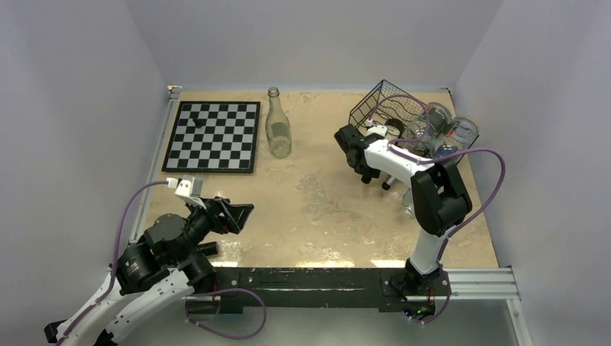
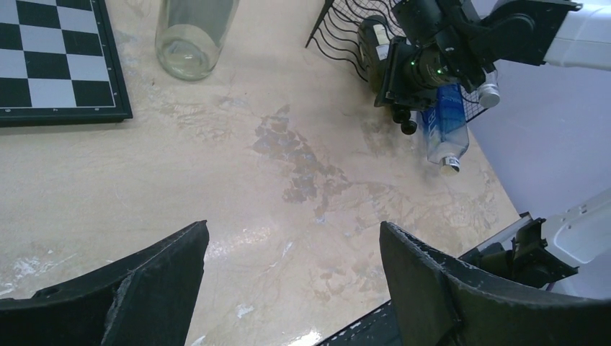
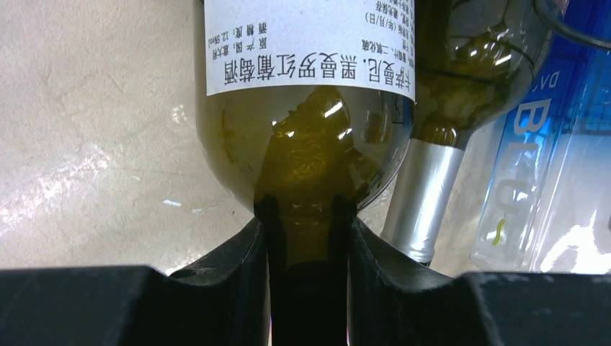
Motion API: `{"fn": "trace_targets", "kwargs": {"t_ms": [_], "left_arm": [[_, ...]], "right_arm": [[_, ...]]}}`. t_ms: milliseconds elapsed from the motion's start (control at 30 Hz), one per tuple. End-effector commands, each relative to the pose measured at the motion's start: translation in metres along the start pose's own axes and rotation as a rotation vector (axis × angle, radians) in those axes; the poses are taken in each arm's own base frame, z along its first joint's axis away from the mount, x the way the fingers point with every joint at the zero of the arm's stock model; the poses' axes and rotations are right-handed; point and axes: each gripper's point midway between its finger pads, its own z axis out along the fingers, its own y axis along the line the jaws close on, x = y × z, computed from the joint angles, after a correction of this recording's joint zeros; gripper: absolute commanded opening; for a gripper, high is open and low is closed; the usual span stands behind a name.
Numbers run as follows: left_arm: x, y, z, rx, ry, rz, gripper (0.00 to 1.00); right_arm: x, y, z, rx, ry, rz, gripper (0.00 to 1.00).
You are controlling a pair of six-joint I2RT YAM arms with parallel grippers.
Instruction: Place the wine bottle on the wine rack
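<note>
My right gripper [image 1: 369, 144] is shut on the neck of a dark green wine bottle [image 3: 310, 108] with a white label; the fingers [image 3: 238, 267] clamp both sides of the neck. The bottle lies with its body towards the black wire wine rack [image 1: 382, 101] at the back right. In the left wrist view the bottle [image 2: 373, 40] is at the rack's [image 2: 339, 29] wavy front wires; whether it rests on them I cannot tell. My left gripper [image 1: 238, 213] is open and empty above the near left of the table, and it also shows in its own wrist view [image 2: 292, 252].
A clear glass bottle [image 1: 277, 126] stands beside a chessboard [image 1: 213, 137] at the back left. A second dark bottle with a silver foil neck [image 3: 425, 194] and a blue-labelled plastic bottle [image 3: 533, 144] lie right of the held one. Clear plastic bottles [image 1: 450, 126] lie by the rack.
</note>
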Motion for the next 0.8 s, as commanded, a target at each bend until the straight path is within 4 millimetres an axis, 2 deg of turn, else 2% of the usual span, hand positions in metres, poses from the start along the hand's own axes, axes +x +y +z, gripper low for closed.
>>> {"fn": "trace_targets", "kwargs": {"t_ms": [0, 267, 300, 433, 500, 633, 767], "left_arm": [[-0.022, -0.016, -0.012, 0.068, -0.053, -0.031, 0.91], [-0.029, -0.015, -0.013, 0.055, -0.070, -0.010, 0.91], [-0.030, -0.015, -0.013, 0.052, -0.072, -0.007, 0.91], [-0.032, -0.014, -0.012, 0.047, -0.076, 0.000, 0.91], [-0.032, -0.015, -0.011, 0.047, -0.077, 0.004, 0.92], [-0.035, -0.016, -0.011, 0.048, -0.080, 0.008, 0.92], [-0.039, -0.016, -0.015, 0.050, -0.094, 0.006, 0.92]], "right_arm": [[-0.063, -0.002, -0.004, 0.048, -0.156, 0.102, 0.00], [-0.060, 0.008, 0.011, 0.006, -0.063, 0.071, 0.00], [-0.059, 0.008, 0.012, 0.008, -0.055, 0.064, 0.04], [-0.057, 0.011, 0.010, -0.023, -0.047, 0.050, 0.38], [-0.055, 0.011, 0.008, -0.041, -0.047, 0.052, 0.50], [-0.049, 0.018, 0.007, -0.092, -0.019, 0.028, 0.59], [-0.047, 0.024, 0.005, -0.129, -0.003, 0.034, 0.59]]}}
